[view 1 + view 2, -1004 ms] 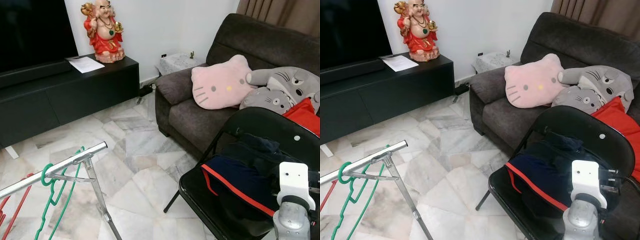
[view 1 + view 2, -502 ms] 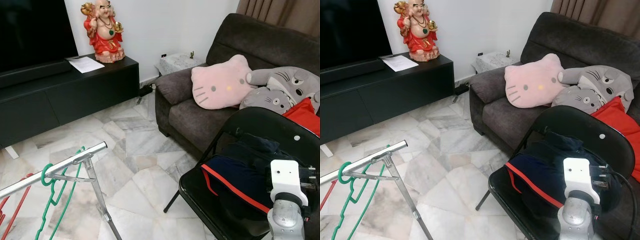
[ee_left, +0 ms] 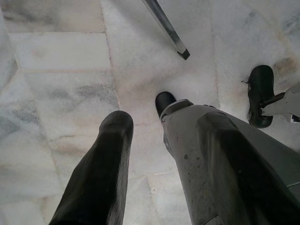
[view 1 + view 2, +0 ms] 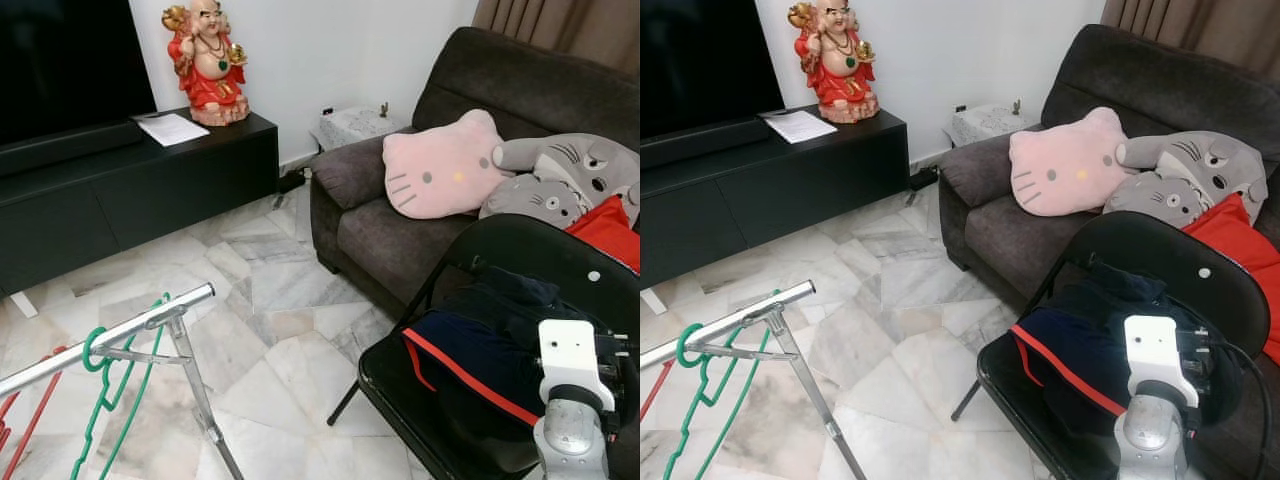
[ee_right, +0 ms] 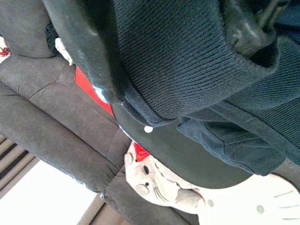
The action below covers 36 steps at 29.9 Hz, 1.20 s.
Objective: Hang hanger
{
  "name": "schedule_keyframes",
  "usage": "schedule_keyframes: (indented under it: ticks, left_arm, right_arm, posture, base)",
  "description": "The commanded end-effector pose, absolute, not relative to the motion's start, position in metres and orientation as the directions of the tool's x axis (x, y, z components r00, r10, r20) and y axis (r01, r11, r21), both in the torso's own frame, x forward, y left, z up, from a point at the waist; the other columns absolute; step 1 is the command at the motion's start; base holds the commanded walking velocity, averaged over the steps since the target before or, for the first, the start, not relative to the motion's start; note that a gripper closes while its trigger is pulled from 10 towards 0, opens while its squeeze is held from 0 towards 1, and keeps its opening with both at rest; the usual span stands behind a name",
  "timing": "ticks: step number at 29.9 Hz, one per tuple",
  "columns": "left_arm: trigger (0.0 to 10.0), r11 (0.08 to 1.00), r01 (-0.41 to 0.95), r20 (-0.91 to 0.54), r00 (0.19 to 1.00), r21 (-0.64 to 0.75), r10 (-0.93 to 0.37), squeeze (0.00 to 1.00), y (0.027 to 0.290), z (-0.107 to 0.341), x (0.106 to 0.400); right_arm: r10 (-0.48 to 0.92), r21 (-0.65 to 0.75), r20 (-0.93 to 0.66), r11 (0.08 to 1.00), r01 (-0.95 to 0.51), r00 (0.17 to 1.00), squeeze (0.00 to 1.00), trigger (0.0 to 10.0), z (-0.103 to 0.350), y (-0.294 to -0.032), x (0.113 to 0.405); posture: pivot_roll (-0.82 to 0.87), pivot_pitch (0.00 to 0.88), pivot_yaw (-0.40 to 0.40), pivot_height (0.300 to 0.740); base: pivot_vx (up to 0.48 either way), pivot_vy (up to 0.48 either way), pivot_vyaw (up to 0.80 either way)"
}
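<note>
- A green hanger [image 4: 115, 400], thin and wiry, hangs by its hook from the round metal rail [image 4: 110, 338] of a drying rack; a red hanger [image 4: 25, 425] hangs beside it, farther from the rail's open end.
- That makes two hangers on the rail, which rests on slim, angled steel legs [image 4: 200, 400] above a floor [image 4: 270, 330] of glossy grey-veined marble slabs.
- Across the floor from the rail, a black folding chair [image 4: 560, 250] with a smooth, rounded back holds one dark navy knitted garment [image 4: 480, 350] with a red trim stripe.
- The right tool [image 5: 183, 44] is at the chair, its wrist view close on the ribbed navy knit; one black finger [image 5: 82, 44] lies against the fabric, and it cannot be told whether the fingers are spread or pinching.
- The right arm's silver wrist [image 4: 570, 400], topped by a white block, rises in front of the chair seat.
- Behind the chair, a dark grey fabric sofa [image 4: 400, 220] carries three plush cushions: one pink cat face [image 4: 440, 170] and two grey creatures [image 4: 570, 165], with a red cloth [image 4: 610, 228] beside them.
- Beyond the rail, a long, low black surface [image 4: 130, 190] bears one red-robed gold-trimmed figurine [image 4: 207, 60] and a sheet of white paper [image 4: 170, 128].
- The left tool [image 3: 145, 154] hangs over the marble below the rail, its two black fingers [image 3: 101, 173] spread apart and holding nothing.
</note>
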<state>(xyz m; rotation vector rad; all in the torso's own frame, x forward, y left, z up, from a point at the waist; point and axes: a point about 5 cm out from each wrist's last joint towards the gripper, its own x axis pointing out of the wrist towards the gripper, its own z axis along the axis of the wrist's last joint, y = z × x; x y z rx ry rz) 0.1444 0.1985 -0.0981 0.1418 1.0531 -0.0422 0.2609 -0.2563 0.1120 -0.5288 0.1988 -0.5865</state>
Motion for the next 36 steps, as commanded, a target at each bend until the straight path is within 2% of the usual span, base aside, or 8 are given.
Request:
schedule_keyframes:
  ticks: [1, 28, 34, 36]
  left_arm:
    - [10.0, 0.987, 0.129, -0.891, 0.453, 0.093, 0.025, 0.0, 0.197, -0.103, 0.134]
    - [10.0, 0.987, 0.132, -0.89, 0.455, 0.088, 0.018, 0.0, 0.197, -0.102, 0.134]
    - [10.0, 0.988, 0.131, -0.89, 0.456, 0.087, 0.018, 0.0, 0.197, -0.102, 0.134]
    - [10.0, 0.987, 0.131, -0.89, 0.456, 0.088, 0.019, 0.0, 0.197, -0.102, 0.134]
  right_arm:
    - [-0.573, -0.526, -0.025, 0.705, 0.477, 0.819, 0.0, 0.0, 0.112, -0.257, 0.262]
    - [-0.599, -0.514, 0.014, 0.682, 0.52, 0.8, 0.0, 0.0, 0.119, -0.262, 0.266]
    - [-0.622, -0.51, 0.048, 0.657, 0.555, 0.781, 0.0, 0.0, 0.125, -0.268, 0.267]
    - [-0.655, -0.489, 0.109, 0.62, 0.614, 0.748, 0.0, 0.0, 0.138, -0.276, 0.268]
  posture:
    - [-0.05, 0.013, -0.026, 0.74]
    - [-0.05, 0.008, -0.027, 0.74]
    - [-0.05, 0.004, -0.026, 0.74]
    - [-0.05, 0.004, -0.025, 0.74]
  base:
    - [0.0, 0.0, 0.0]
    - [0.0, 0.0, 0.0]
    - [0.0, 0.0, 0.0]
    - [0.0, 0.0, 0.0]
